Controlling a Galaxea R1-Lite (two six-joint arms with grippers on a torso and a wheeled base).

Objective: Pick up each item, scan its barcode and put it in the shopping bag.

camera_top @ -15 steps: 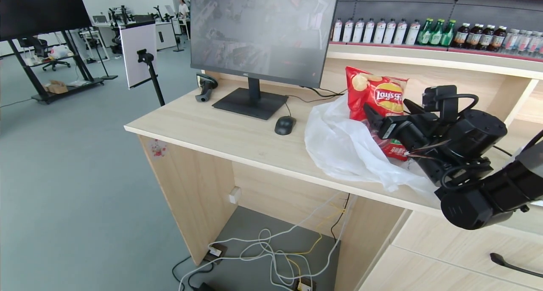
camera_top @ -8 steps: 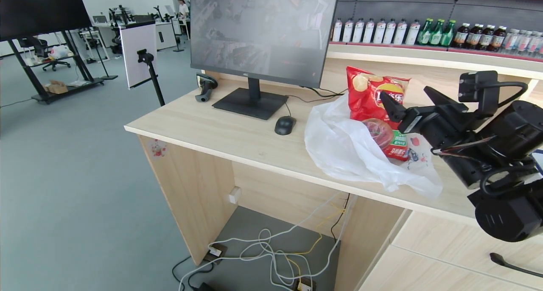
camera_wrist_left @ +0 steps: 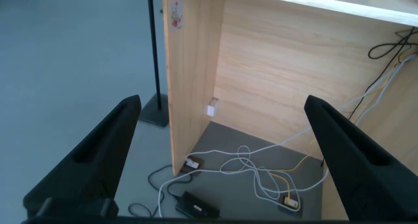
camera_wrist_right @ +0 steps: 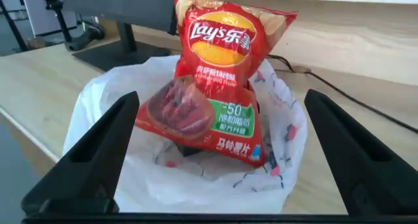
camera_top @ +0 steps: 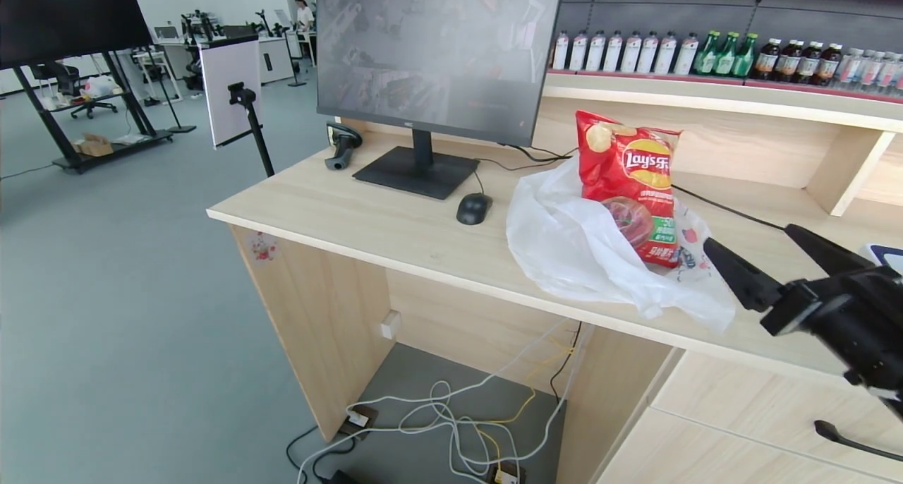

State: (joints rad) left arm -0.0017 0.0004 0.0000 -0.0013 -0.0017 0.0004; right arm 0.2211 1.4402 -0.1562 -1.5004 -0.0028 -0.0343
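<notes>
While upright in one shopping bag (camera_top: 571, 251) — one chip bag (camera_top: 628, 166), right tool (camera_top: 747, 236) agape.

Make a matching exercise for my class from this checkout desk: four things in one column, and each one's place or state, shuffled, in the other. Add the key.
Things:
1. chip bag
2. computer mouse
3. barcode scanner
4. right gripper

Places or states:
A. open and empty, to the right of the shopping bag
B. standing in the white shopping bag
C. near the far left corner of the desk, left of the monitor
D. on the desk, between the monitor's base and the shopping bag

Pairs: 1-B, 2-D, 3-C, 4-A.
</notes>
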